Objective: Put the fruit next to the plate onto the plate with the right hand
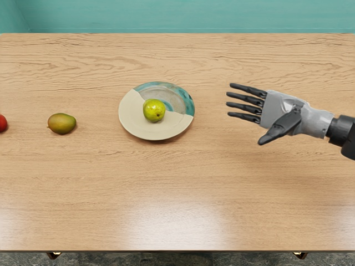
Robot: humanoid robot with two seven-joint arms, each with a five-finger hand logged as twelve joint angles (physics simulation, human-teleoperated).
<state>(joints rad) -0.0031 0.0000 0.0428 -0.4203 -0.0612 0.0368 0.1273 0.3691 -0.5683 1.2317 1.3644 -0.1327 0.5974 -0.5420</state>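
We are looking at a yellow-green round fruit that is sitting on a round ceramic plate glazed in beige and teal, near its centre and clear of the rim. The fruit's skin is showing smooth and glossy, paler where the light is catching it.

The plate is lying flat near the middle of the light wooden worktop. Bare wood is stretching wide around it, and the front edge is well away.

To the right, well apart from the plate, the grey-and-black right hand is hanging wide open, its fingers pointing toward the plate and gripping nothing.

Far to the left, a green-and-orange oval fruit is lying on the wood. Beyond it, a red fruit is being cut off by the picture's left edge.
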